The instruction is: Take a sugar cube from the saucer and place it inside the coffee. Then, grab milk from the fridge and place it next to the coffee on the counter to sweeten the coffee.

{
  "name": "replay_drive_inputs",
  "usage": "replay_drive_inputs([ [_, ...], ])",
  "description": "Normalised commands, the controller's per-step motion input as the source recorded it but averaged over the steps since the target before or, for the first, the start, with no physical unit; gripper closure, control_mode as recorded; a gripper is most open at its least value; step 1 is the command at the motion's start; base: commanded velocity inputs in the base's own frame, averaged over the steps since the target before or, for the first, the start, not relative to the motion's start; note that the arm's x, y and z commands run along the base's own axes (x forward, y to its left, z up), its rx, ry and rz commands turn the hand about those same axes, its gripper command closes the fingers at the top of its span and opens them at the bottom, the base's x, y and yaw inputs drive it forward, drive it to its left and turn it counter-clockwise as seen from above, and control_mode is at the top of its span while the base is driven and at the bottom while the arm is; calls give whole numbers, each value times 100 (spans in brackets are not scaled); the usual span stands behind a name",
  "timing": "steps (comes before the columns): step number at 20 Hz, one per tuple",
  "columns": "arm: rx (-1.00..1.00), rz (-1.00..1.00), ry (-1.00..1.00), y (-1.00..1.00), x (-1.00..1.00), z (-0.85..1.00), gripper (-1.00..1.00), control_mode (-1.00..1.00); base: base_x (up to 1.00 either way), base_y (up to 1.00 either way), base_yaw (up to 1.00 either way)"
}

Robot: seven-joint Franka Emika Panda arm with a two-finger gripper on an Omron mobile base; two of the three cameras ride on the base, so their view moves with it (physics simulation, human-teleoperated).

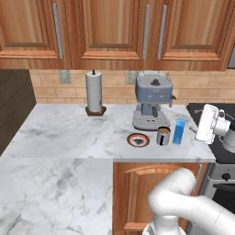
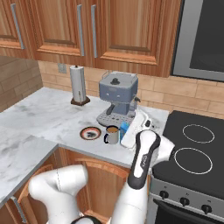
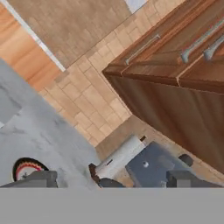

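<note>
White arm's claw open and empty just beside milk, already set by coffee and saucer on desk; task judged complete, only withdrawal left

On the counter, the saucer, the coffee and the milk stand in a row left to right, just in front of the espresso machine. The paper towel holder stands left of the machine by the back wall, and the stove sits right of the milk.
</note>
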Motion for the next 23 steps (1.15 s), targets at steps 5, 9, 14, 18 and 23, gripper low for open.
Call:
replay_drive_inputs([
  [5,-52,0,-49,100,0,100,-100,-100,0,0,0],
  [9,-58,0,-51,100,0,100,-100,-100,0,0,0],
  [14,-14,2,-13,24,-8,6,-100,-100,0,0,0],
  [18,0,0,0,0,0,0,-100,-100,0,0,0],
  [23,-1,11,1,3,-5,0,-100,-100,0,0,0],
])
